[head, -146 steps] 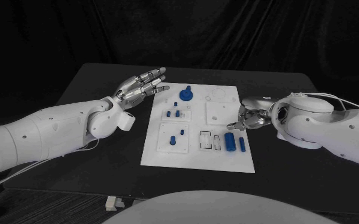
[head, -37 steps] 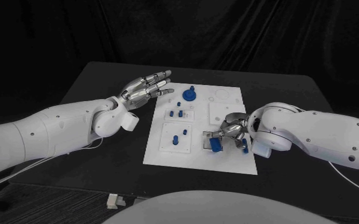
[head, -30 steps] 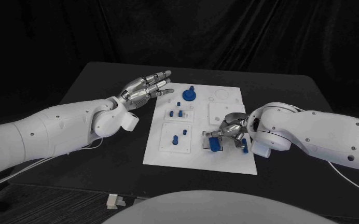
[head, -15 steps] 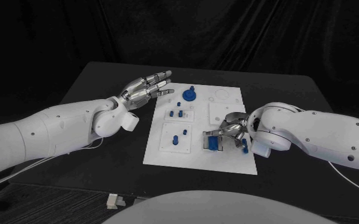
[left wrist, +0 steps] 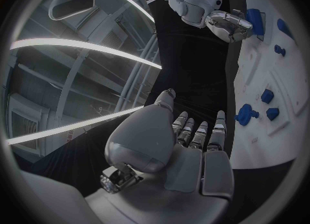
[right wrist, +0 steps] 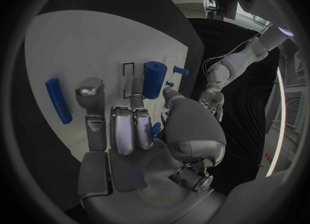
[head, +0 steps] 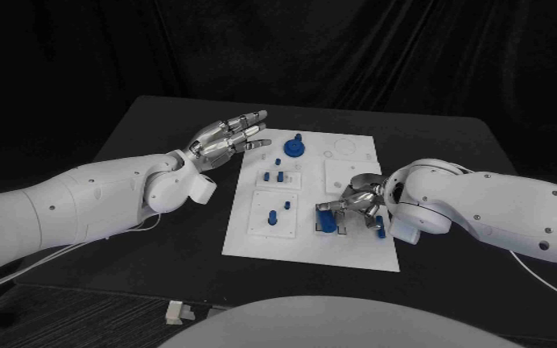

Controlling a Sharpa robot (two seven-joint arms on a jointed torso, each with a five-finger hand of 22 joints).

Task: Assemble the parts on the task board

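Right hand (head: pixel 357 203) is sliding the blue cylinder (right wrist: pixel 152 79) leftward, pinching its rigid, slick-looking sides; left hand (head: pixel 228 134) is hovering, fingers spread.

We are holding our left hand (head: pixel 228 136) raised at about ten o'clock from the table's middle, palm sideways, fingers apart and pointing toward one o'clock, gripping nothing. We are reaching our right arm in from four o'clock, its hand (head: pixel 357 203) lowered palm-down with fingers (right wrist: pixel 132 123) curled, thumb alongside.
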